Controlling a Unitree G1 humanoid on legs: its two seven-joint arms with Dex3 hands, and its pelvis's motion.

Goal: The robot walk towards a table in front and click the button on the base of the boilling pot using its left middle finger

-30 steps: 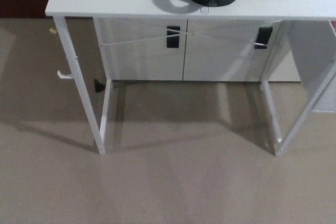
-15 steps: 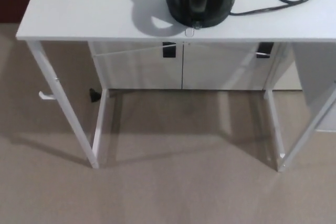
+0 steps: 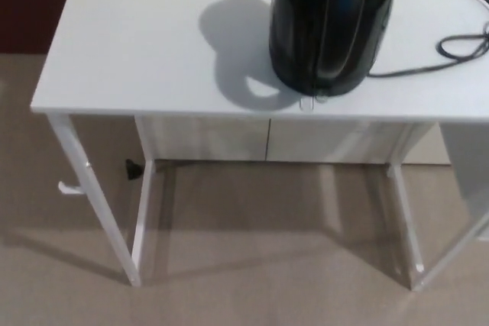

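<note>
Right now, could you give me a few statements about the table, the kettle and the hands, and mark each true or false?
1. The kettle stands near the front edge of the table. True.
2. The cord lies to the kettle's left in the picture. False: it lies on its right.
3. The left hand is touching the kettle. False: neither hand is in view.
4. The kettle casts a shadow to its left on the table. True.
5. The kettle is white. False: it is black.
</note>
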